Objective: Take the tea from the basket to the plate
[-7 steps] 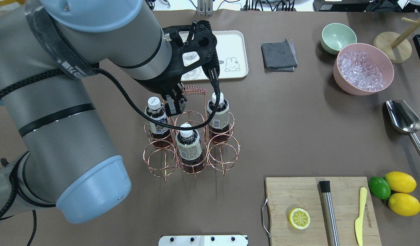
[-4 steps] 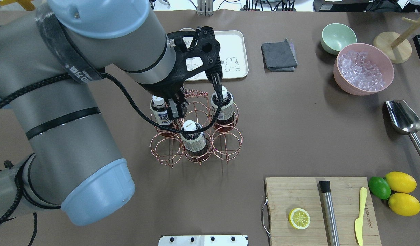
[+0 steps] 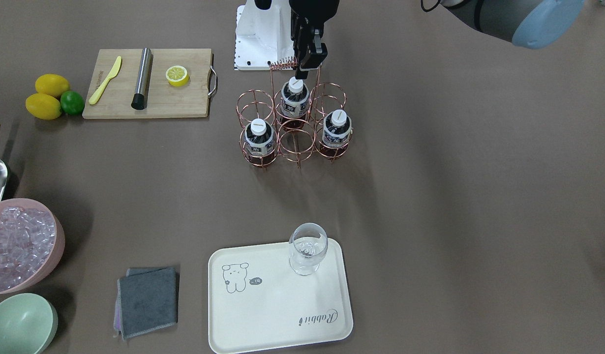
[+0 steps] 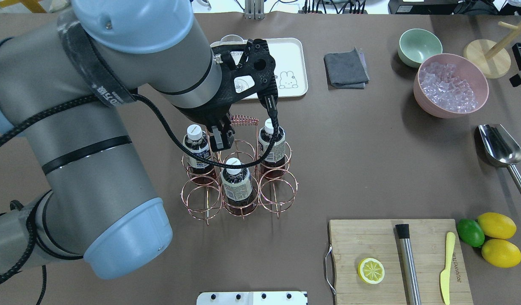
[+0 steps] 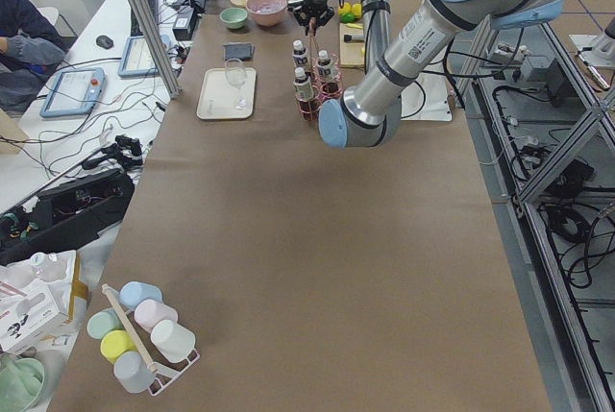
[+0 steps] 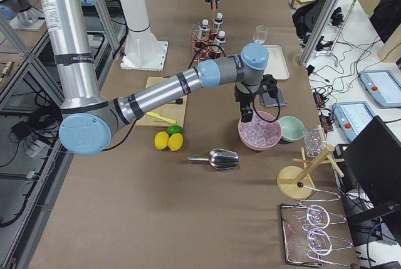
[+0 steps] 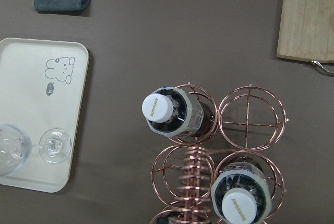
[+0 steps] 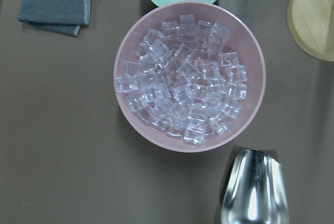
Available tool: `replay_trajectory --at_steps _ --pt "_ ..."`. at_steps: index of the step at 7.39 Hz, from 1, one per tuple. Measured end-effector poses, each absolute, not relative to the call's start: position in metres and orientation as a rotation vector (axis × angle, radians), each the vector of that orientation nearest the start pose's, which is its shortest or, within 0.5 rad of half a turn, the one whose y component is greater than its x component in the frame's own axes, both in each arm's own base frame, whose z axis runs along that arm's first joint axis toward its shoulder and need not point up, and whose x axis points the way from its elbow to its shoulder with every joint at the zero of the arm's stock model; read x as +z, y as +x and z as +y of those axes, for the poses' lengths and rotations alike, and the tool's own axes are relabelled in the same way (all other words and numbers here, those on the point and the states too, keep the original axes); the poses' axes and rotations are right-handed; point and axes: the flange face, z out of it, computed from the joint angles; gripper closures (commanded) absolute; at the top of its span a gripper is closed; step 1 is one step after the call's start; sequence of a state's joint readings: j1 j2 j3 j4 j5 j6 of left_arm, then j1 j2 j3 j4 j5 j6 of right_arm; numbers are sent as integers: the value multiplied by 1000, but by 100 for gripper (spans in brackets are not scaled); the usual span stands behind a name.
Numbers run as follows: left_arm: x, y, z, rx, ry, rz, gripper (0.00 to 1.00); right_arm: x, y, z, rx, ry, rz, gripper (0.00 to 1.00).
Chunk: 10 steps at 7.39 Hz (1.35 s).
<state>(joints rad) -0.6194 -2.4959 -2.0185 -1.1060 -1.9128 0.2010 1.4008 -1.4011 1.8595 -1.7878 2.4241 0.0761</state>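
Tea bottle (image 4: 236,183) nearest me stands upright in the middle cell of the near row of the copper wire basket (image 7: 251,125), which hangs above the brown counter (image 4: 370,169). Behind it, in the far row, a second tea bottle (image 4: 197,148) fills the left end cell and a third tea bottle (image 4: 272,143) fills the right end cell. All three are white-capped and upright. Above that far row my left claw (image 4: 221,139) is closed on the left end of the basket's twisted handle (image 4: 243,120), fingers pointing down. Farther out, apart from the basket, lies the cream tray (image 4: 292,53) with its bear drawing. It carries an upright wine glass (image 3: 307,250) near its near left corner. Well off to the right, my right claw (image 6: 247,117) hangs over a pink bowl of ice cubes (image 6: 260,136); I cannot tell whether it is open or closed.
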Motion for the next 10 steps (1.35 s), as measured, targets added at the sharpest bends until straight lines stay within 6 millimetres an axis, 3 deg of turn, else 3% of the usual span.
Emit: replay_trajectory --at_steps 2,7,10 --pt "13 397 -400 1217 765 668 100 414 -69 -538 -131 105 -899 0" --pt "15 411 -393 1231 757 655 100 371 -145 -540 -79 50 -945 0" --pt "14 412 -392 1232 758 653 100 342 -191 -530 -40 39 -1004 0"
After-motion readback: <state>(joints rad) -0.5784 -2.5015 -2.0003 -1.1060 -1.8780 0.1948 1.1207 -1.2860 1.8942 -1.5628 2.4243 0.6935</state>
